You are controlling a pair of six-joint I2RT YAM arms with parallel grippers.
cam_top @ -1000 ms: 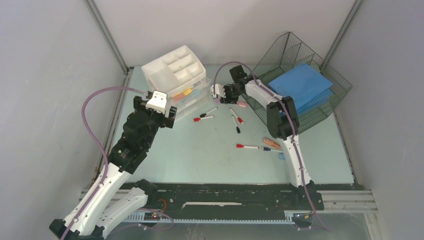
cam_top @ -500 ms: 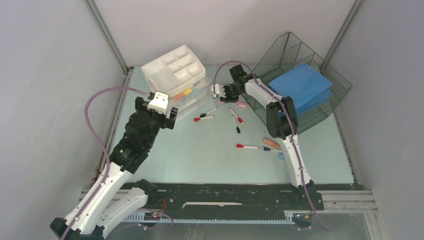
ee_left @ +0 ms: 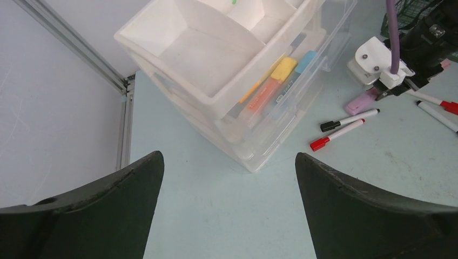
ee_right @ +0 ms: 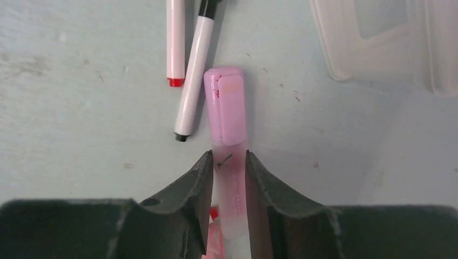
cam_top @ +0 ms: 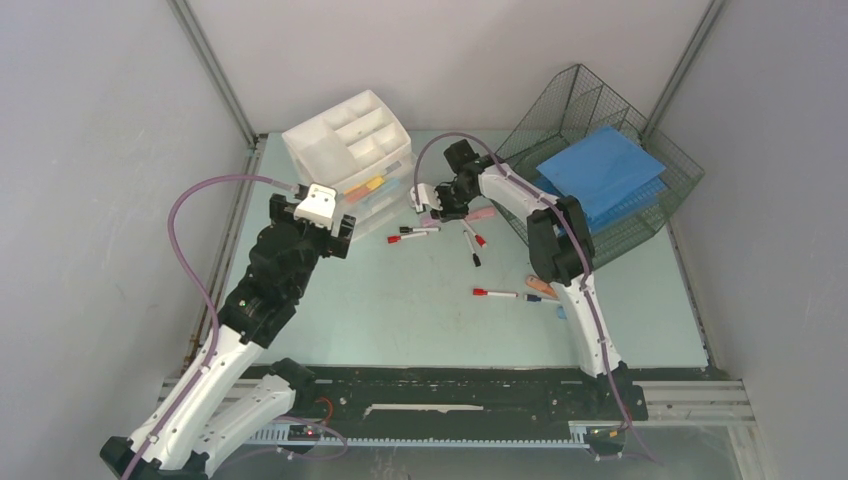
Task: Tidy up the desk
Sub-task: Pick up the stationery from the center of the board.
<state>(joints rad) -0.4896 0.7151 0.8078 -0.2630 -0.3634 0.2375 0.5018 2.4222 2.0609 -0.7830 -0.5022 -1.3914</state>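
The right tool (ee_right: 227, 162) is clenched on a pink highlighter (ee_right: 226, 108), just beside two white markers (ee_right: 195, 75) lying on the pale green surface (cam_top: 400, 310) that spreads beneath both arms. The left tool (ee_left: 228, 161) gapes wide, gripping nothing, near the white drawer unit (ee_left: 216, 70).

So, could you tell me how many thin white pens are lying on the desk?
6: two pens side by side by the drawers, two just right of those, two end to end nearer the desk front. Others may be hidden.
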